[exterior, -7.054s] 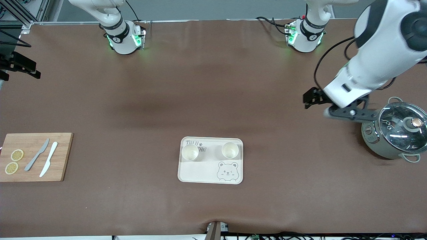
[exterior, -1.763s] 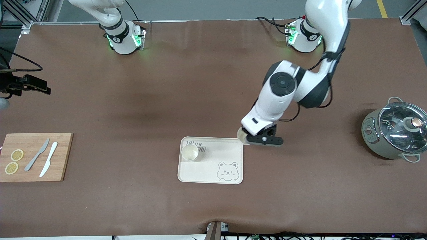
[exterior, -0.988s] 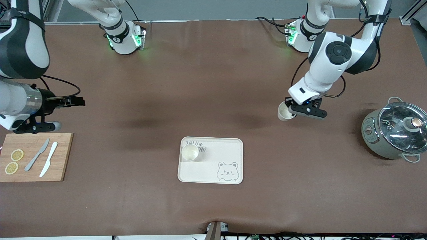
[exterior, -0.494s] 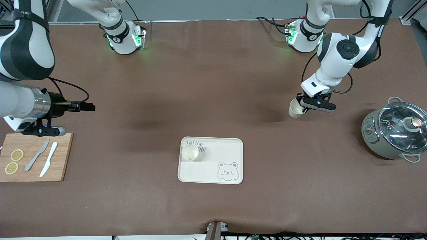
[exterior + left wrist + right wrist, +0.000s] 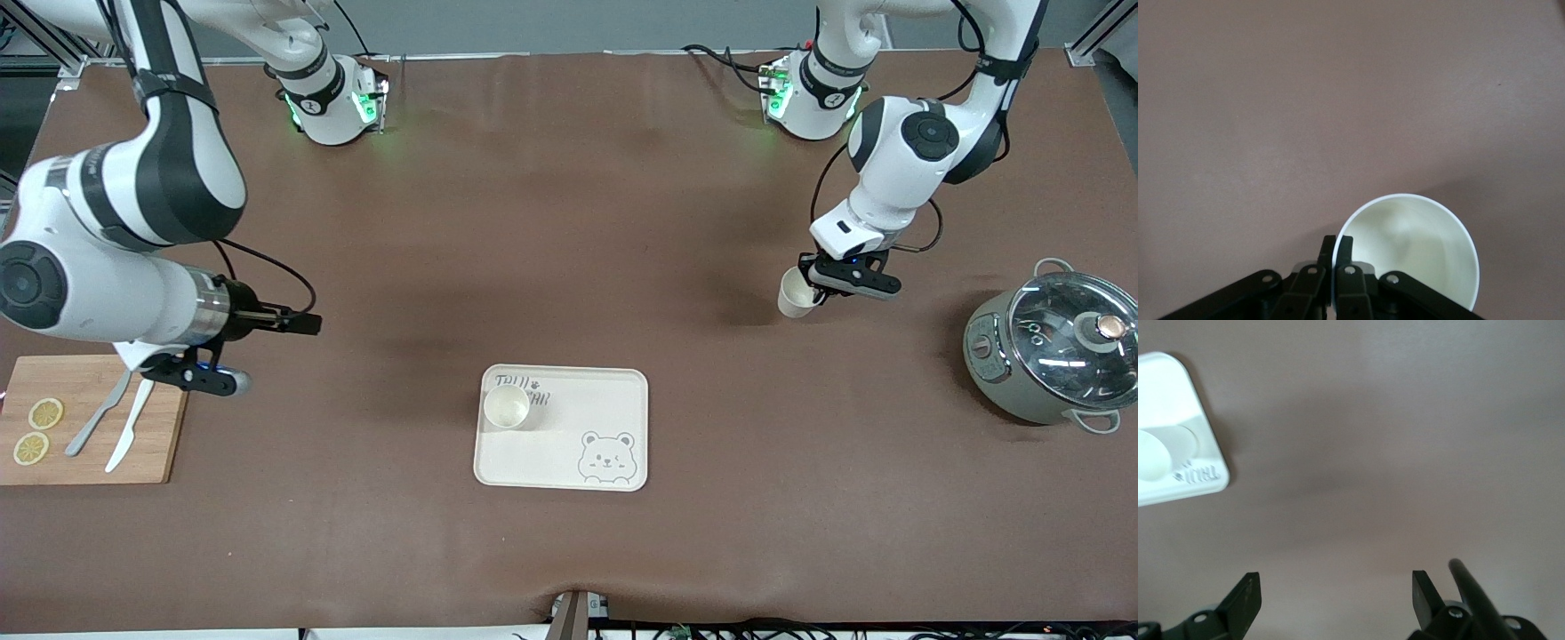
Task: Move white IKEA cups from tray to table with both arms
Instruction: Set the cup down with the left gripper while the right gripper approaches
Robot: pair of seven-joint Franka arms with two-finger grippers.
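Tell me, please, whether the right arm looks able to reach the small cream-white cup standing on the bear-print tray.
Probably yes. The right gripper is open and empty, the cream-white cup stands alone on the bear-print tray, bare brown table lies between, and the left gripper holds its own cup well away.

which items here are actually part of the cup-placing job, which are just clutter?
Job:
held cup, pinched at its rim by left gripper
tray cup, on the bear tray
right gripper, open, over bare table

Clutter:
cutting board with knives and lemon slices
lidded pot
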